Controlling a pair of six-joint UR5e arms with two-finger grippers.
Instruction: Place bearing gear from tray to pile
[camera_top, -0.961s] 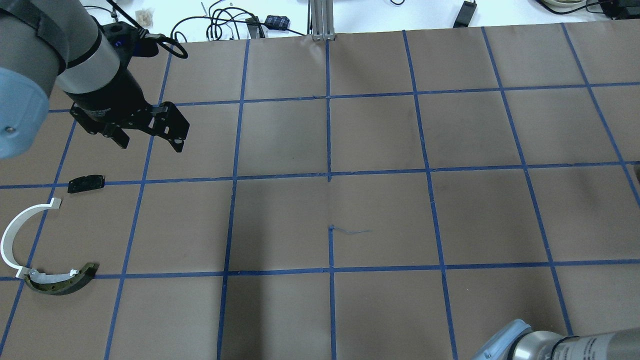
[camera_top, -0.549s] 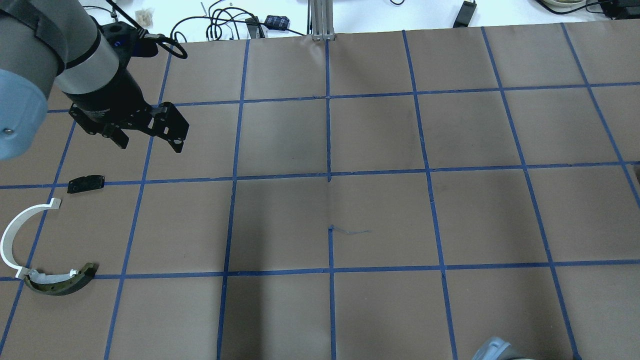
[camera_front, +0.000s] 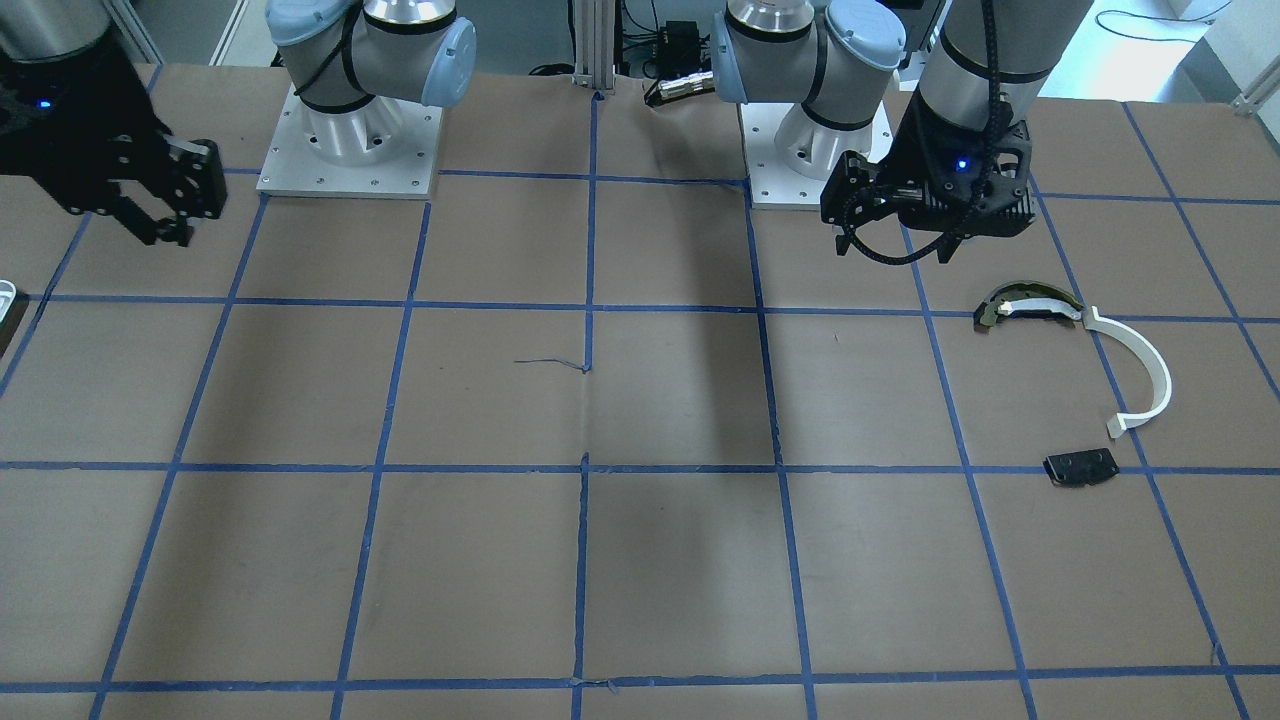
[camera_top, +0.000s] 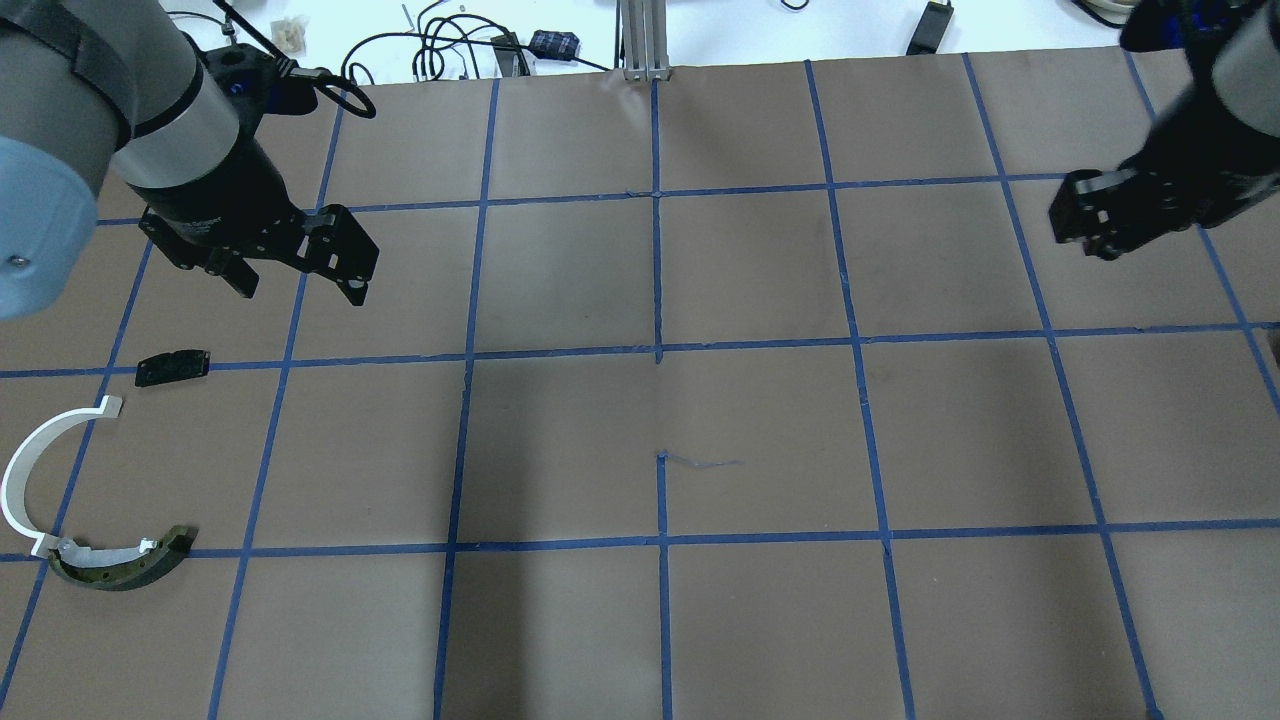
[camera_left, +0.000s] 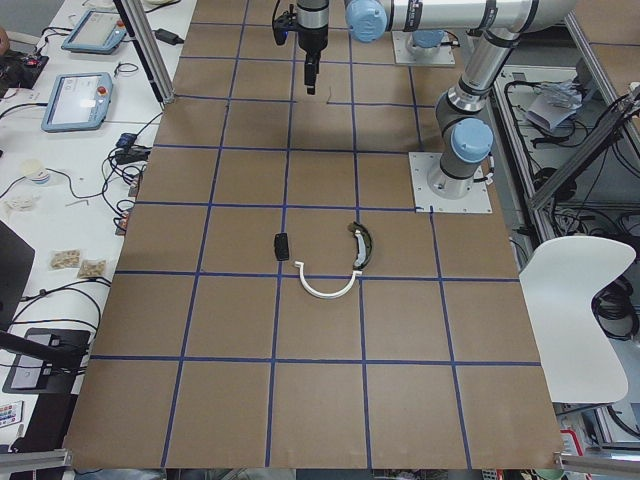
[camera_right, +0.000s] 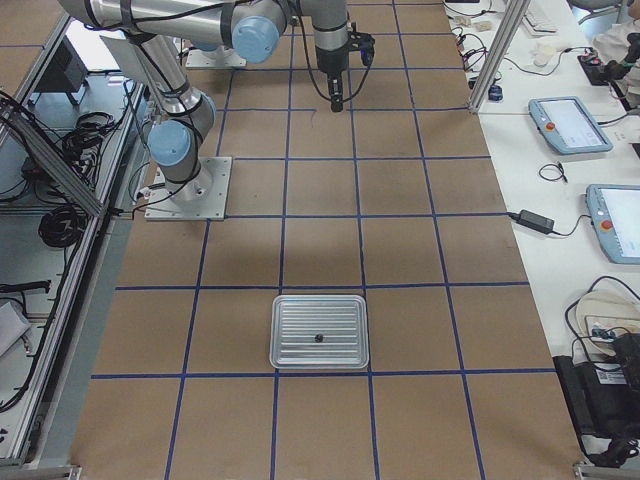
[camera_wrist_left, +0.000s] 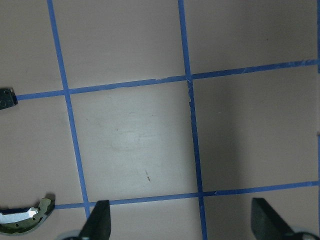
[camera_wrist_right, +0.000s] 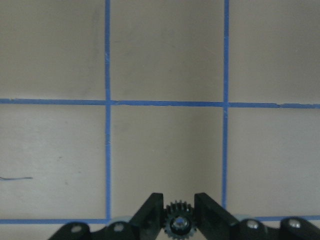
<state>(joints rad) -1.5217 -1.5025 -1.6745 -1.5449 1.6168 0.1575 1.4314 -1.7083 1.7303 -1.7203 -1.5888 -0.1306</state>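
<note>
The right wrist view shows my right gripper (camera_wrist_right: 178, 205) shut on the bearing gear (camera_wrist_right: 179, 221), a tiny black toothed wheel, above bare table. Overhead, this gripper (camera_top: 1092, 238) hangs at the far right. The pile lies at the left: a white arc strip (camera_top: 25, 465), an olive-and-black curved piece (camera_top: 125, 568) and a flat black plate (camera_top: 172, 367). My left gripper (camera_top: 300, 290) is open and empty, above the table just beyond the plate. The exterior right view shows a silver tray (camera_right: 290, 310) with a tiny black part (camera_right: 318, 338) in it.
The table is brown paper with a blue tape grid (camera_top: 658, 345). Cables and small devices (camera_top: 480, 45) lie past its far edge. The tray's corner (camera_front: 5, 298) shows at the front-facing view's left edge. The pile also shows there, with the arc strip (camera_front: 1150, 370).
The right arm has left the overhead view's bottom right corner, and its gripper now shows at the upper right. The left arm and the pile have not moved.
</note>
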